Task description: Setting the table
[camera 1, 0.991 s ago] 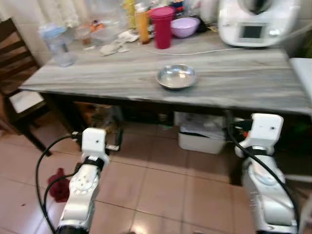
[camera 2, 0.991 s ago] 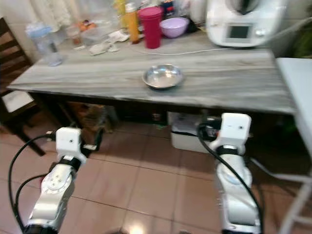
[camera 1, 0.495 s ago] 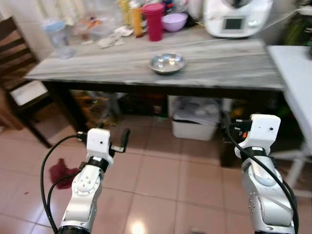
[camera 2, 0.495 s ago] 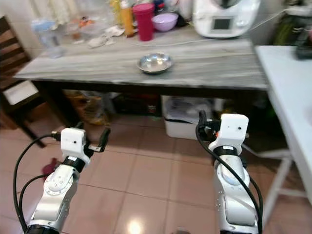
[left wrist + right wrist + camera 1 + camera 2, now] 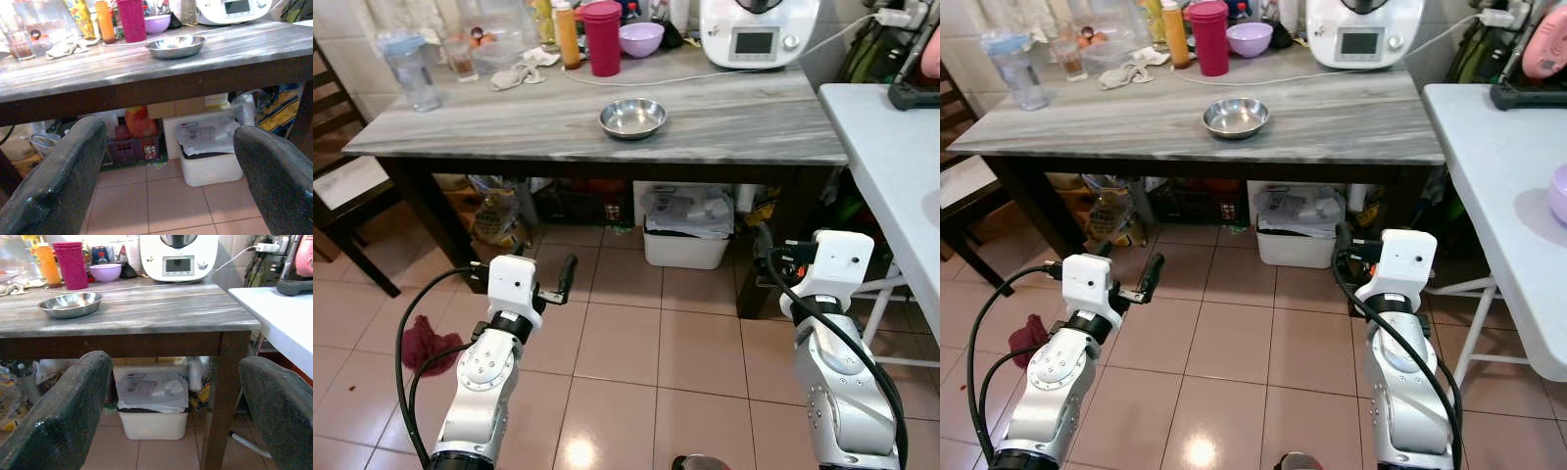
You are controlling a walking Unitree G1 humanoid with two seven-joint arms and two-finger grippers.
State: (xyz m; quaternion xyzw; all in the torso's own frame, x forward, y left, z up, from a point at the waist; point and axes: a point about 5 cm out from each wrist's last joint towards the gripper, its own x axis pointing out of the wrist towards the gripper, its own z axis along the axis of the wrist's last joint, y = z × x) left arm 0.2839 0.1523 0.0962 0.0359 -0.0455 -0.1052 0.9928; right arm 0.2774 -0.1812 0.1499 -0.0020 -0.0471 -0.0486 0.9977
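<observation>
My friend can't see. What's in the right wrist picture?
Between the right gripper's two open black fingers, a grey table holds a steel bowl, a pink cup, a purple bowl and a white kitchen machine. Under the table sits a white bin on the tiled floor.

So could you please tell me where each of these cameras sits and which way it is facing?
Left eye view: on the head, looking forward and down at the grey table and tiled floor; both silver arms show.
Right eye view: same head, same scene, shifted slightly.
Left wrist view: on the left wrist, low, facing the table edge along the open left claw.
Right wrist view: on the right wrist, facing the table's leg end along the open right claw.
All views share the steel bowl.
</observation>
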